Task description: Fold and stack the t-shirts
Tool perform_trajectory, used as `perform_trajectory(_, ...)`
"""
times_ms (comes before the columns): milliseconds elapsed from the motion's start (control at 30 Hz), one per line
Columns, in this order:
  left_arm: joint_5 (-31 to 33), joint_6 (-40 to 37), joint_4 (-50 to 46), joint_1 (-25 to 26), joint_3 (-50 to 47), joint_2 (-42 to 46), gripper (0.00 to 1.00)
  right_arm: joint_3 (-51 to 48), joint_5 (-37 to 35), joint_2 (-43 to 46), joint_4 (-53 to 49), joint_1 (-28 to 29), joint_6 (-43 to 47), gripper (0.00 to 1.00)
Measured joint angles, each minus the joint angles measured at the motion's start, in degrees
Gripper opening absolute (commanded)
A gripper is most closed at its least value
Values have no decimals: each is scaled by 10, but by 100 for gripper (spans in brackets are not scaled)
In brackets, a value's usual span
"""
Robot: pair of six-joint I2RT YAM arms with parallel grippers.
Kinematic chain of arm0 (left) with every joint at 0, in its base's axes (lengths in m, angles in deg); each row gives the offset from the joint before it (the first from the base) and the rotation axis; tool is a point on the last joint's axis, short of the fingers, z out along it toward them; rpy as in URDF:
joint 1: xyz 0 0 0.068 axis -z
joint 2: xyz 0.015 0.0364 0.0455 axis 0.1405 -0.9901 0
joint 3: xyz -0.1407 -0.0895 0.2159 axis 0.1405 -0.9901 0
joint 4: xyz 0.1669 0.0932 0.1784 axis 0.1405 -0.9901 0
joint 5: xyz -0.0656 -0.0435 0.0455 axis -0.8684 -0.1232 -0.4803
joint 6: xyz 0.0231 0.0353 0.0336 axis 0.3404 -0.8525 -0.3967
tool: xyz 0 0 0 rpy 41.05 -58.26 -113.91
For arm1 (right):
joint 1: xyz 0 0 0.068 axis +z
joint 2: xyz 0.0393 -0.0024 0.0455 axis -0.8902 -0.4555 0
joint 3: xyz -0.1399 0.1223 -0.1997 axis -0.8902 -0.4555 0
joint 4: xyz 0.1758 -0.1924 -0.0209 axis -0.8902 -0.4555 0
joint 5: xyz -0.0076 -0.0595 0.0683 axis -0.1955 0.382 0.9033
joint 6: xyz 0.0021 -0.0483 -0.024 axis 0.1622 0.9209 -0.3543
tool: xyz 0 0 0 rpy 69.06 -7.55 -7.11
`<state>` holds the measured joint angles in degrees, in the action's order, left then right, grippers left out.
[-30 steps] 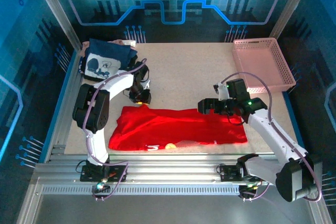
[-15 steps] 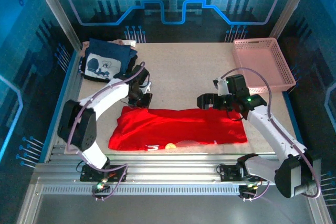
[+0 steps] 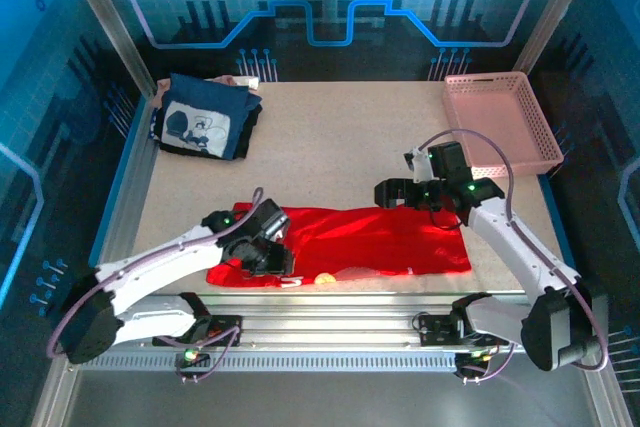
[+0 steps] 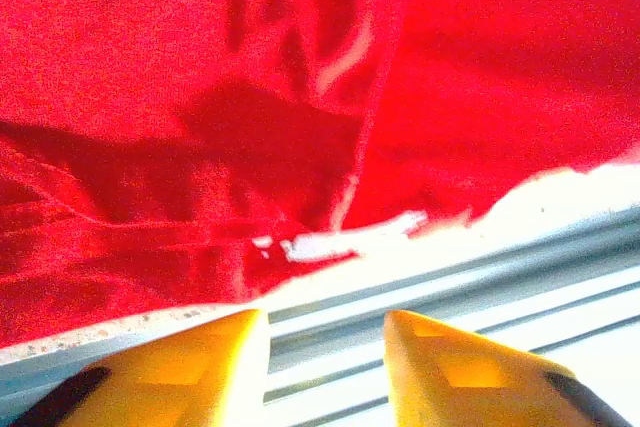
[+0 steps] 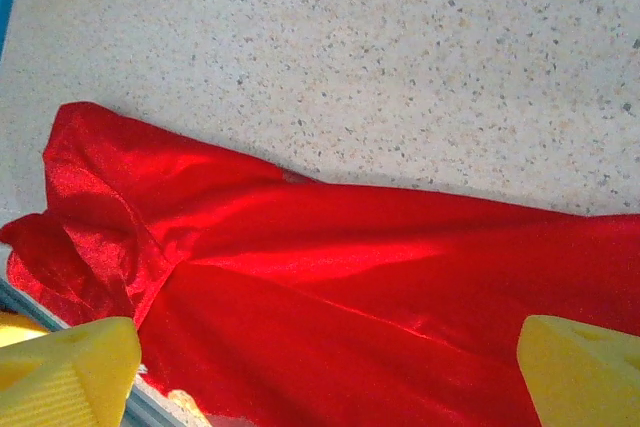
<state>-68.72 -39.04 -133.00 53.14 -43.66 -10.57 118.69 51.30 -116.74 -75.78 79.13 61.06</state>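
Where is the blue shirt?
In the top view, the blue shirt lies at the far left corner of the table, apart from the red shirt near the front edge.

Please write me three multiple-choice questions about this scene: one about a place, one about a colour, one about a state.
1. Where does the navy t-shirt lie?
A) far left corner of the table
B) near edge, in the middle
C) beside the right arm's base

2. What colour is the basket?
A) green
B) pink
C) white

3. How are the right fingers?
A) shut on cloth
B) open over the red t-shirt
C) shut and empty

Answers:
1 A: the top view shows it folded in that corner.
2 B: its lattice walls are pink.
3 B: the right wrist view shows the yellow fingers wide apart, with red cloth below.
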Motion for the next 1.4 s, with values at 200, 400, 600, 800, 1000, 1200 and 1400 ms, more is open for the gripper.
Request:
perform_trajectory(200,63,55,-16,4,46,88,68,0,0,-40,0,2,-2,97)
perform_trajectory(400,107,68,-12,-89,127,20,60,25,-2,-116,-14,30,-8,91)
perform_trajectory(600,125,104,29,-162,51,-46,50,56,-51,-181,-56,97,-16,86)
perform_trajectory(800,136,146,61,-186,-61,-32,50,11,-123,-200,-78,72,-64,86)
perform_trajectory(1000,137,167,86,-214,-119,-23,51,-8,-185,-200,-85,17,-92,82)
perform_trajectory(1200,138,166,101,-240,-111,-49,54,-20,-226,-221,-101,-51,-109,67)
perform_trajectory(1400,138,141,107,-261,-61,-116,59,-31,-227,-216,-110,-87,-118,77)
